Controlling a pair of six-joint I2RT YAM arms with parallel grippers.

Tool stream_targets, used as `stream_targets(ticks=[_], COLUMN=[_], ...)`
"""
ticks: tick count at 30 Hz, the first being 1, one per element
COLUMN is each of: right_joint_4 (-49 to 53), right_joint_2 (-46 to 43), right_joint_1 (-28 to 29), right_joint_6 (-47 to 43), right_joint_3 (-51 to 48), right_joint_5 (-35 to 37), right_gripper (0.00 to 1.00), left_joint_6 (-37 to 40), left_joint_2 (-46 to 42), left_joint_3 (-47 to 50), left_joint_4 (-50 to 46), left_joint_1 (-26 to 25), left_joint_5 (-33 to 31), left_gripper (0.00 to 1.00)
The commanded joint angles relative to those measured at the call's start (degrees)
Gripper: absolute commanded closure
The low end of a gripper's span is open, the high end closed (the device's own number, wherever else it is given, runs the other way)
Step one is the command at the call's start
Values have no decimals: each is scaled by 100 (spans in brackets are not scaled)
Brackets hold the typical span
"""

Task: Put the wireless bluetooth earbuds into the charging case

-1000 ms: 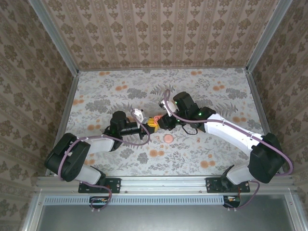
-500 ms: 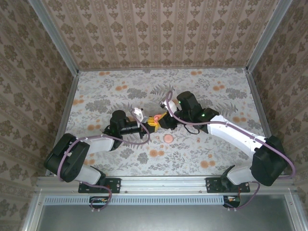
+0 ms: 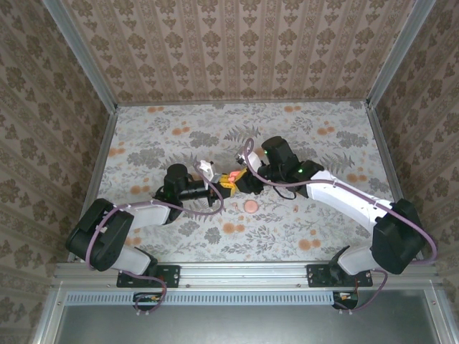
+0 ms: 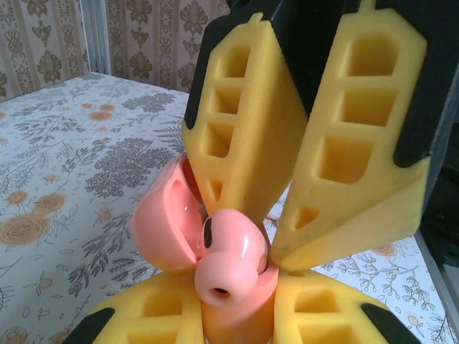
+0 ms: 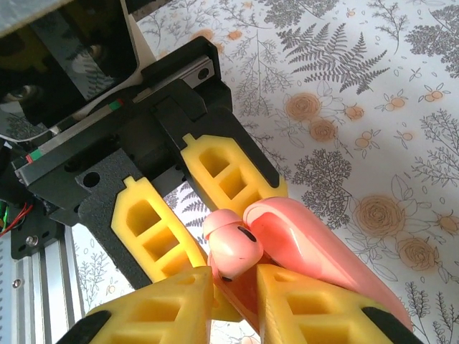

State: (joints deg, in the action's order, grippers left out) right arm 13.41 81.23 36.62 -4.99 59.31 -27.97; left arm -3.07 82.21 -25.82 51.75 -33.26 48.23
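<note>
Clamping charging case [image 4: 166, 231]: left end effector [image 4: 240, 295]; earbud [image 4: 228, 264] in its mouth, touching right end effector [image 4: 251, 233], grip unclear.

The floral-print table [image 3: 158, 136] carries a flat pink disc [image 3: 250, 206] just below the frame's centre. A tiny coral earbud [image 3: 292, 208] lies to its right, apart.

Tight squeeze here: the left gripper [image 4: 233, 315] and the right gripper [image 5: 233, 290] meet tip to tip mid-table. Their jaws box in the open charging case [image 5: 315, 247], and an earbud [image 4: 229, 261] plugs the gap between them. A pink disc [image 3: 251, 206] lies just on the near side. Open table [image 3: 315, 143] stretches behind and to both sides, out to the walls [image 3: 36, 143].
</note>
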Motion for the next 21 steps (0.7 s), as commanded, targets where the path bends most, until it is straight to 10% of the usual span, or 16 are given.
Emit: stream_targets(ticks=[1, 21], right_joint_4=[90, 480], right_joint_2=[71, 143], right_joint_1=[-32, -229], right_joint_6=[-240, -2168], right_joint_3=[193, 167], right_joint_5=[-150, -1131], right_gripper=[78, 90], left_joint_6=[-64, 67], left_joint_2=[-206, -406], left_joint_3=[-184, -287], left_joint_4=[154, -340], left_joint_1=[36, 38], left_joint_5=[222, 642], left_gripper=[81, 81])
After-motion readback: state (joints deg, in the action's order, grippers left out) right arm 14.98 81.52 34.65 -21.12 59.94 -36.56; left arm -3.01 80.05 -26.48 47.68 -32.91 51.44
